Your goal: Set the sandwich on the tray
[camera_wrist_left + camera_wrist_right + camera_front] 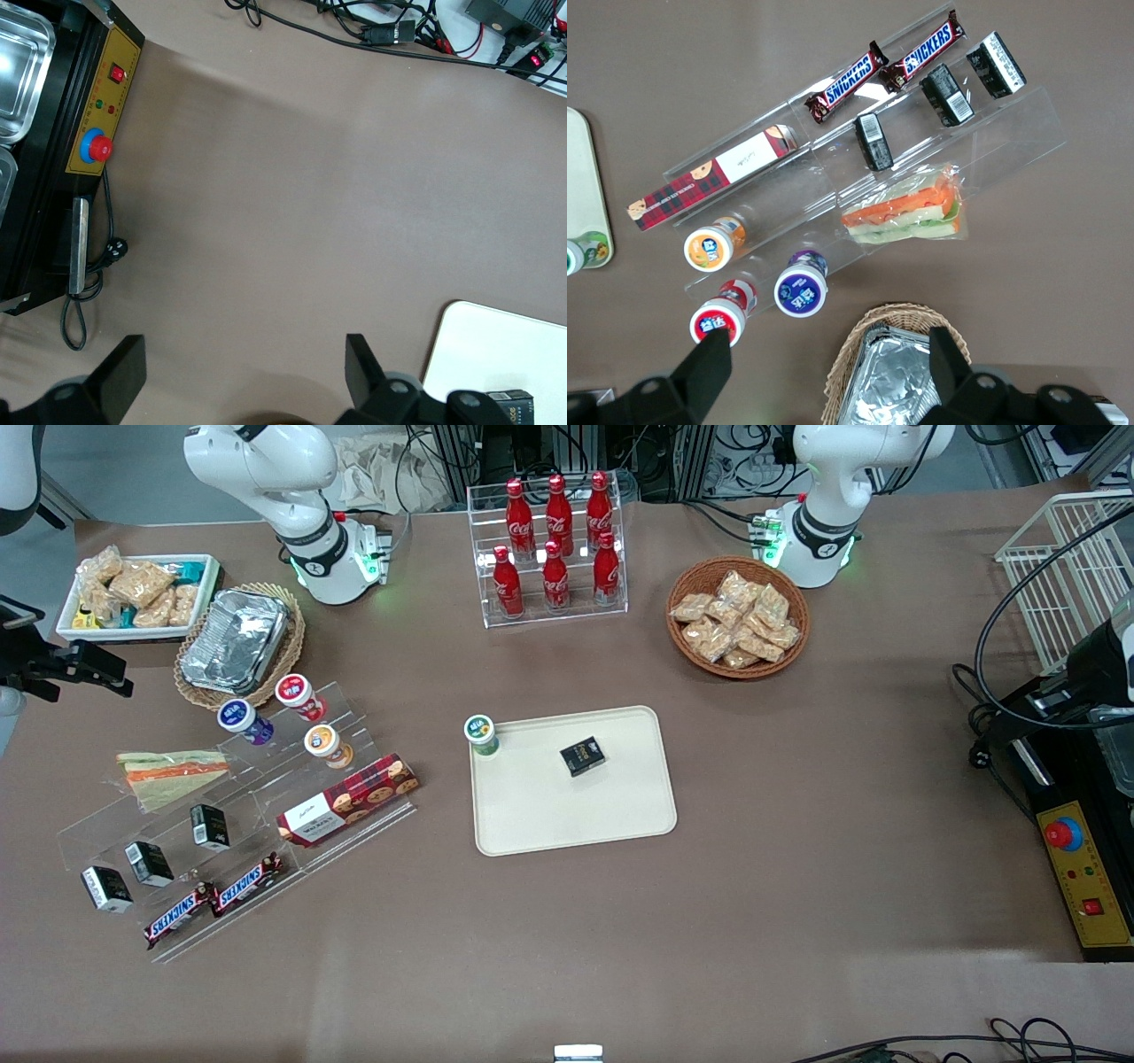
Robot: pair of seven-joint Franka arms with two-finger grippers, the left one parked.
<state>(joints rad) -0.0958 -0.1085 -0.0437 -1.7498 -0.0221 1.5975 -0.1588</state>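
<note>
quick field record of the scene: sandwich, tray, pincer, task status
sandwich: sandwich lies wrapped on the clear stepped rack, beside the small black boxes, untouched
tray: tray is mid-table, holding a black box and a green-lidded cup at one corner
pincer: pincer is open, up above the foil container, holding nothing
task status: sandwich not yet picked up
</note>
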